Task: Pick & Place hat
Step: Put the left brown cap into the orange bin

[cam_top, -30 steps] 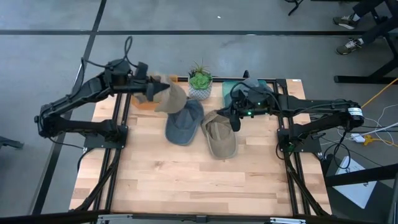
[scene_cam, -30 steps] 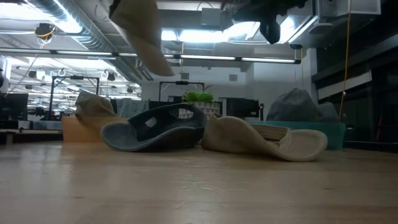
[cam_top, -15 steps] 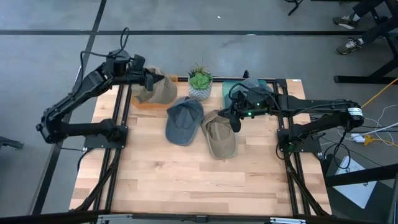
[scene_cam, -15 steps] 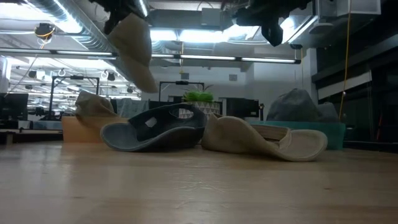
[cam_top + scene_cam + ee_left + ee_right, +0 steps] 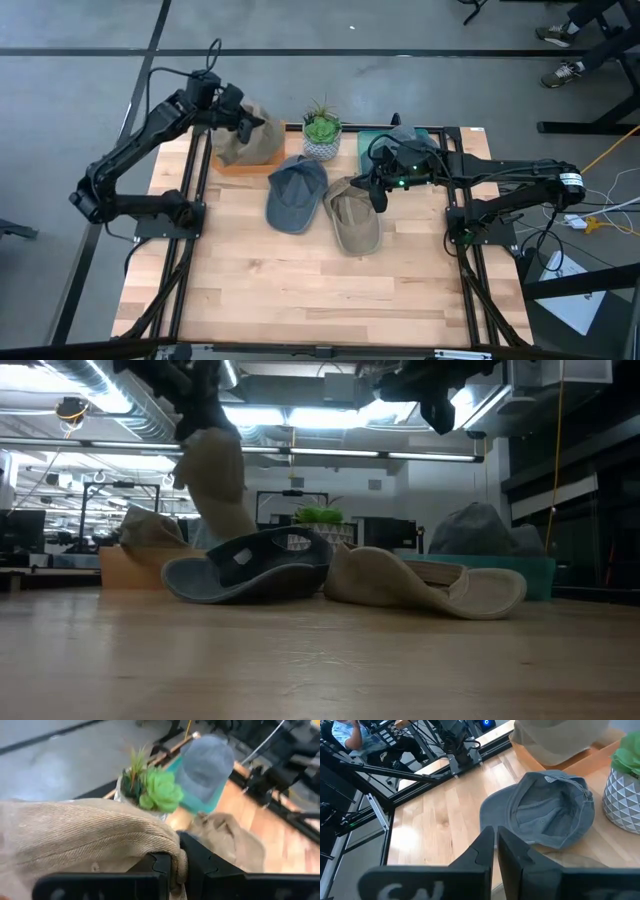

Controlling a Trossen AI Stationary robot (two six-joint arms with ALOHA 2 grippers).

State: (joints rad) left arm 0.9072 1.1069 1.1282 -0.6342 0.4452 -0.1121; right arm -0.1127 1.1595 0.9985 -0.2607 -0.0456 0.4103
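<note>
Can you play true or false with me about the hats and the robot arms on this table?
1. The left gripper holds a tan hat above the orange box. True.
2. The blue cap is in the right gripper. False: it lies on the table, untouched.
3. The little plant stands between the two arms. True.
4. The right gripper is wide open. False: its fingers are shut, holding nothing.

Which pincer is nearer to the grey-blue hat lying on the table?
The right pincer. It hovers just beside the grey-blue hat, above the khaki hat. The left pincer is farther back, over the orange box, shut on a tan hat.
</note>
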